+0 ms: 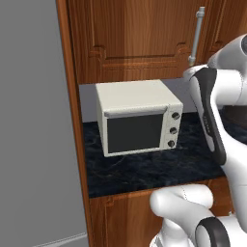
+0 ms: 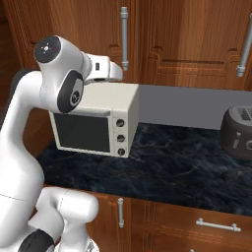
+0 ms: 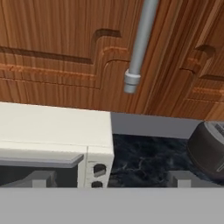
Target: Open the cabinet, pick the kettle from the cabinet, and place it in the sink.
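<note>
The cabinet (image 3: 52, 39) is a reddish-brown wall cabinet above the counter, and its raised-panel door (image 1: 135, 34) is closed. Its long grey bar handle (image 3: 139, 48) hangs upright; the same handle (image 2: 124, 38) sits at the door's right edge. My gripper (image 3: 111, 180) is open, its two grey fingertips (image 3: 41, 178) spread wide with nothing between them. It hovers over the white oven's top, below and in front of the handle's lower end, not touching it. The kettle is hidden. The sink is out of view.
A white toaster oven (image 1: 137, 120) stands on the dark marble counter (image 2: 187, 167) under the cabinet. A dark toaster (image 2: 238, 130) sits to the right. A tall grey panel (image 1: 34, 120) walls off the left. A neighbouring cabinet door has its own handle (image 2: 244, 47). Drawer fronts (image 2: 211, 224) run below.
</note>
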Controlling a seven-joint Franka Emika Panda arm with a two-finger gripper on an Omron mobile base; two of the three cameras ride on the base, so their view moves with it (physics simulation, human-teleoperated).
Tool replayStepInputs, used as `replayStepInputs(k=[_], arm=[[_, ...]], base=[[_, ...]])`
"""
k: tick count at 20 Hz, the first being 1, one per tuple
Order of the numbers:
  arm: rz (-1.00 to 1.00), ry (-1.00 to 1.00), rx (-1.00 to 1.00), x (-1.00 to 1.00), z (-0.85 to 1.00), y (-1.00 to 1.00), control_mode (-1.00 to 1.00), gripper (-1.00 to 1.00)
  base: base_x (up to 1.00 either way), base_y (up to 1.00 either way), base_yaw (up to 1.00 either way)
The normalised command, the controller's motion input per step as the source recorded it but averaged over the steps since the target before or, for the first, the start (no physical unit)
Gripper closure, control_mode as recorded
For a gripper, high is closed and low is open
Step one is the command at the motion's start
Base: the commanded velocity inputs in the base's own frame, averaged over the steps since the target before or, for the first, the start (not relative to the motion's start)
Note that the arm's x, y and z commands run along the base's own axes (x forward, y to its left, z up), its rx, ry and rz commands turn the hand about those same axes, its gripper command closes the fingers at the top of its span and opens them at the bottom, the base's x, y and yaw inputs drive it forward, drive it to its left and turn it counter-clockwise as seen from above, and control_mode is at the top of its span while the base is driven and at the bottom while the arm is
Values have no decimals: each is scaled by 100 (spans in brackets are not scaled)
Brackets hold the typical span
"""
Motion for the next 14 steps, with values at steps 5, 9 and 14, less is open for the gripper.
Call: replayStepInputs(k=[5, 9, 14], arm=[[0, 0, 0, 20, 8, -25, -100, -100], [0, 0, 0, 28, 11, -13, -100, -100], [1, 0, 0, 31, 11, -6, -100, -100]], base=[[0, 0, 0], [0, 0, 0], [0, 0, 0]])
